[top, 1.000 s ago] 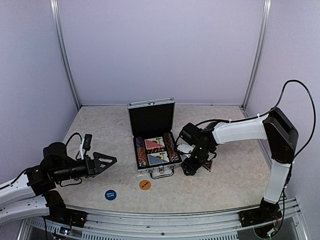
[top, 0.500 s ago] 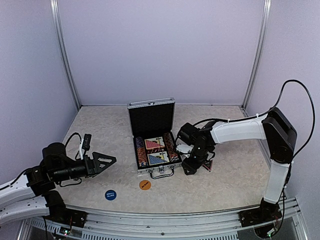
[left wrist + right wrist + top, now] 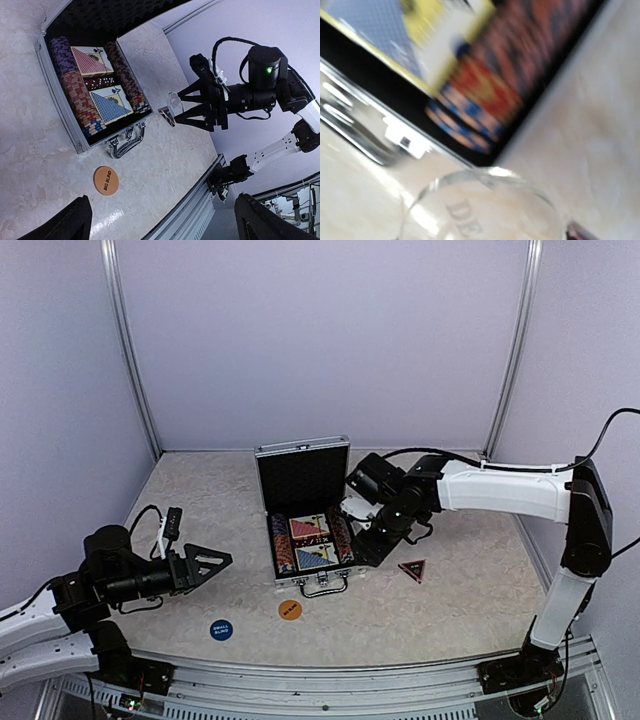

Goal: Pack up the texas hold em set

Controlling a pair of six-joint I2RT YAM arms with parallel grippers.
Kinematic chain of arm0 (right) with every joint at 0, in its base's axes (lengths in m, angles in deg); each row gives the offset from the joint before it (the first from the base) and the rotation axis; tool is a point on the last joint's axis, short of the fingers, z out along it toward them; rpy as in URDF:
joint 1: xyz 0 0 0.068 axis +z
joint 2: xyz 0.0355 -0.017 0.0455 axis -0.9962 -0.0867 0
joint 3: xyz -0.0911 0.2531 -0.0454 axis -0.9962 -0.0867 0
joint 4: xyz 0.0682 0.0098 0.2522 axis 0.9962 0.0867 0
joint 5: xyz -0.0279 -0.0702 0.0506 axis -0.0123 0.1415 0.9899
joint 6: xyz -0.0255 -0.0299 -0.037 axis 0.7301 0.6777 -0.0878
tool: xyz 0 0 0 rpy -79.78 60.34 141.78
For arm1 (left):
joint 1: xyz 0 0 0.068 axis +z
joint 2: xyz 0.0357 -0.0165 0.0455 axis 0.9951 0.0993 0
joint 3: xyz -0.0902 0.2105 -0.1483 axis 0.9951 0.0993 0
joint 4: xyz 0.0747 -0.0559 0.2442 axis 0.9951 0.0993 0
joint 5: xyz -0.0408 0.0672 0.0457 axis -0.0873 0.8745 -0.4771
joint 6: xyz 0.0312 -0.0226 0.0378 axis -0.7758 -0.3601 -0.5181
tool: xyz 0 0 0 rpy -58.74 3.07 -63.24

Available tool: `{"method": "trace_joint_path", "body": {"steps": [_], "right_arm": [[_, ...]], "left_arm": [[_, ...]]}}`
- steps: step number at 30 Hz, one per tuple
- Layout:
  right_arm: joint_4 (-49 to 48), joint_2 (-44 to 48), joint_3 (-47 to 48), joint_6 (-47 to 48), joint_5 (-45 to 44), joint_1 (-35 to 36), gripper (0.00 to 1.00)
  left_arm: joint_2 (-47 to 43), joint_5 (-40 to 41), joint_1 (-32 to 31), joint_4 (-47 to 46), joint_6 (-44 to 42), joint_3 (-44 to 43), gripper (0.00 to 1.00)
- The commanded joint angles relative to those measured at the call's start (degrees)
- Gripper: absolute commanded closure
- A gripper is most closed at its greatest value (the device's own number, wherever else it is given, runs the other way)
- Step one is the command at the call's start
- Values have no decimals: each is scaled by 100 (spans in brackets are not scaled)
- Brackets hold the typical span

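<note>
The table point(image 3: 470, 590) is a pale marbled slab, closed in by lavender walls point(image 3: 320, 340) with metal posts point(image 3: 130, 350) at the corners. The silver briefcase point(image 3: 300, 475) stands open mid-table with its lid upright, holding rows of striped poker chips point(image 3: 281, 543) and two card decks point(image 3: 313, 542).

A second ago the right gripper point(image 3: 364, 546) was down over the dark triangle point(image 3: 411, 569). It has since risen and swung towards the case, and the triangle now lies uncovered on the table, just behind the jaws on the side away from the case. The left arm has not moved.

The right arm reaches long and low across the table, wrist bent down. Its jaws are part-closed on a clear disc point(image 3: 173, 101) and hang just beside the briefcase's right rim. The right wrist view is blurred, but the disc seems to carry letters starting "DE".

The left gripper point(image 3: 218, 562) is held level above the table, jaws spread wide and holding nothing, aimed at the case, which is well ahead of them. The orange disc point(image 3: 289, 609) lies ahead of those jaws, in front of the case handle. The blue disc point(image 3: 221, 629) lies close below them.
</note>
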Motion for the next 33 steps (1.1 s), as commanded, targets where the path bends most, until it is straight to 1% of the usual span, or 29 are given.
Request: {"method": "trace_joint_path", "body": {"steps": [1, 11, 17, 21, 23, 33], "right_arm": [[125, -329, 689, 0, -165, 273, 67], [281, -1945, 2872, 399, -391, 308, 68], [408, -2856, 3886, 503, -480, 305, 68], [311, -3185, 4195, 506, -529, 303, 67], [272, -3312, 4313, 681, -565, 303, 67], [8, -3742, 4581, 815, -777, 298, 67]], "left_arm": [[-23, 52, -49, -167, 34, 82, 1], [-229, 164, -106, 41, 84, 73, 1], [-459, 241, -115, 265, 105, 64, 1], [-548, 269, -115, 353, 116, 64, 1], [-558, 269, -115, 372, 108, 64, 1], [-489, 270, -115, 349, 97, 38, 1]]}}
